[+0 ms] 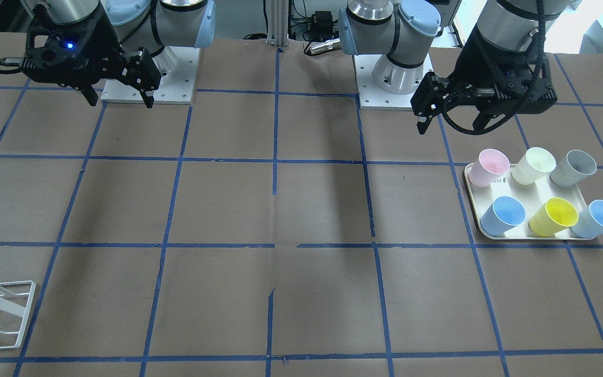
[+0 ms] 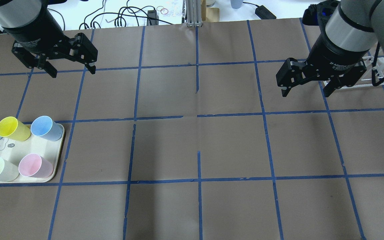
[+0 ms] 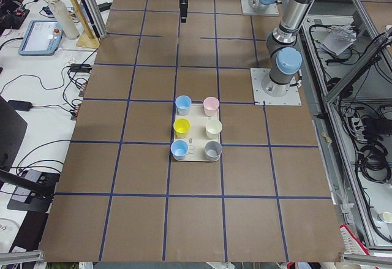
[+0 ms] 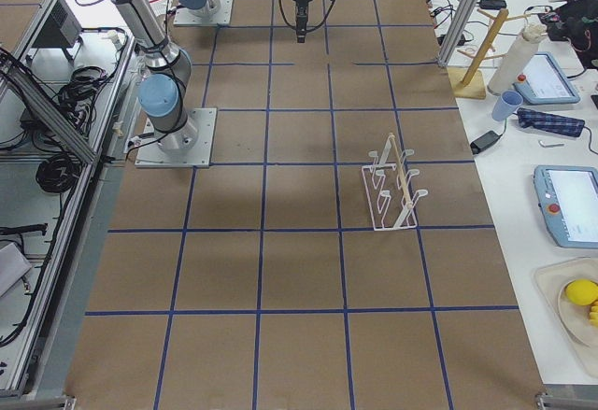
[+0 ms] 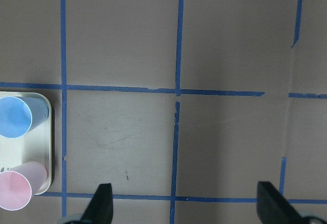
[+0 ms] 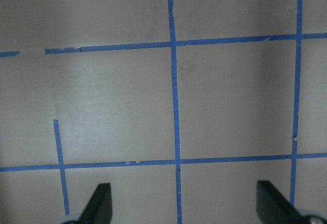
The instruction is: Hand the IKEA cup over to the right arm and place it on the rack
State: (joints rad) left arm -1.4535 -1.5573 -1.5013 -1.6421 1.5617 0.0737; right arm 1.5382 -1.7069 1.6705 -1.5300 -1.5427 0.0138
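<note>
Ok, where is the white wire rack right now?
The rack stands on the robot's right side of the table, partly hidden behind the right gripper in the overhead view, opposite the tray.

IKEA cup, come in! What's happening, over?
Left gripper and right gripper open, empty, above table. IKEA cup upright on tray, untouched. Yellow cup close beside it; rack empty.

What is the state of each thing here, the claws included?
left claw: open, empty, above the table.
right claw: open, empty, above the table.
IKEA cup: upright on the tray, mouth up, not gripped.
other five cups: upright on the tray.
rack: standing, empty.
tray: flat on the table, holds six cups.
</note>
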